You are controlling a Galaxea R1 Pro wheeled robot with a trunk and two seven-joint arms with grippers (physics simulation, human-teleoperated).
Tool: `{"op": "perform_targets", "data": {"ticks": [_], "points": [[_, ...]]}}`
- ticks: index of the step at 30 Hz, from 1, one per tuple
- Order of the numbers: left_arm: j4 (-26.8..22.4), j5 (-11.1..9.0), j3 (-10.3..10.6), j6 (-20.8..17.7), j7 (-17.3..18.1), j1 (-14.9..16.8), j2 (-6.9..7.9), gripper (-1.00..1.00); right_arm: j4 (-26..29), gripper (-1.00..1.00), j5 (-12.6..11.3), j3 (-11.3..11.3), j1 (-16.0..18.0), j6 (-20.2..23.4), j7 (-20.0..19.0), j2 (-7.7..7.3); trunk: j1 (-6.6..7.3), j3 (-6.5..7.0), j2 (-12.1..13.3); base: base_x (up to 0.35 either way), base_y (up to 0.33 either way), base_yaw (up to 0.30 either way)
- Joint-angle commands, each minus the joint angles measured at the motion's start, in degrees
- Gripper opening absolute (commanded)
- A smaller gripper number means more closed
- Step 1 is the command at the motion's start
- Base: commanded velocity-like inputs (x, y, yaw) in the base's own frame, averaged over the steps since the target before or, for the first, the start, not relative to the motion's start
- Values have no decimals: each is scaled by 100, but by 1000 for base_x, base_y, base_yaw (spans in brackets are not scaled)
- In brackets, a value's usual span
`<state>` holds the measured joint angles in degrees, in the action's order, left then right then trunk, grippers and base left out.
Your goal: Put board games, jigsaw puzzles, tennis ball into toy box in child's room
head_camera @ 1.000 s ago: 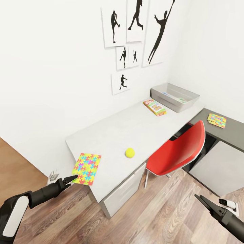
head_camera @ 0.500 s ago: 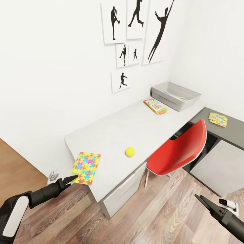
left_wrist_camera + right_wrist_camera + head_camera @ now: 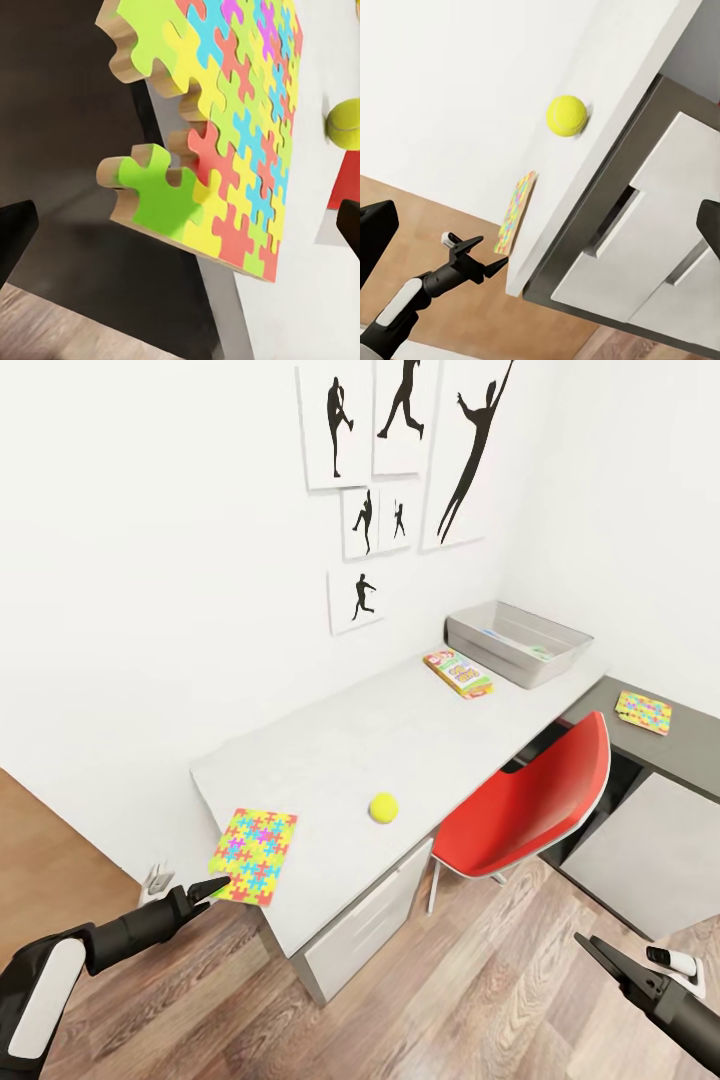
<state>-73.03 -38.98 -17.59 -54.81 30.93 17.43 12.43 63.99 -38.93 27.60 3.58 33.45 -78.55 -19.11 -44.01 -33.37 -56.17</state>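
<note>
Left pincer (image 3: 215, 887) released at jigsaw puzzle (image 3: 255, 843) on table (image 3: 400, 740) corner, tennis ball (image 3: 383, 808) near, red chair (image 3: 530, 805) beside.

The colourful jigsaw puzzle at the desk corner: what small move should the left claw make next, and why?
Probably ease the left claw forward, then close. It sits open just short of the thin flat multicoloured jigsaw puzzle, whose edge overhangs the corner of the long pale grey desk top, leaving room for a finger underneath.
</note>
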Motion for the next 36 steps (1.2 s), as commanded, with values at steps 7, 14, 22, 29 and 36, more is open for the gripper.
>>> {"op": "perform_targets", "data": {"ticks": [7, 14, 22, 29, 36], "points": [[-1, 16, -10, -30, 27, 0, 0, 100, 0, 100, -18, 44, 3, 56, -11, 3, 0, -5, -4, 6, -41, 0], [0, 23, -9, -30, 27, 1, 2, 100, 0, 100, -18, 61, 3, 61, -11, 3, 0, -5, -4, 35, -168, 0], [-1, 16, -15, -30, 27, 2, 8, 100, 0, 100, -18, 69, 3, 64, -11, 3, 0, -5, -4, 6, -34, 0], [-1, 14, -17, -30, 27, 0, 13, 100, 0, 100, -18, 69, 3, 64, -11, 3, 0, -5, -4, 4, -5, 0], [-1, 15, -22, -30, 27, -1, 14, 100, 0, 100, -18, 70, 3, 64, -11, 3, 0, -5, -4, 86, 26, 0]]}}
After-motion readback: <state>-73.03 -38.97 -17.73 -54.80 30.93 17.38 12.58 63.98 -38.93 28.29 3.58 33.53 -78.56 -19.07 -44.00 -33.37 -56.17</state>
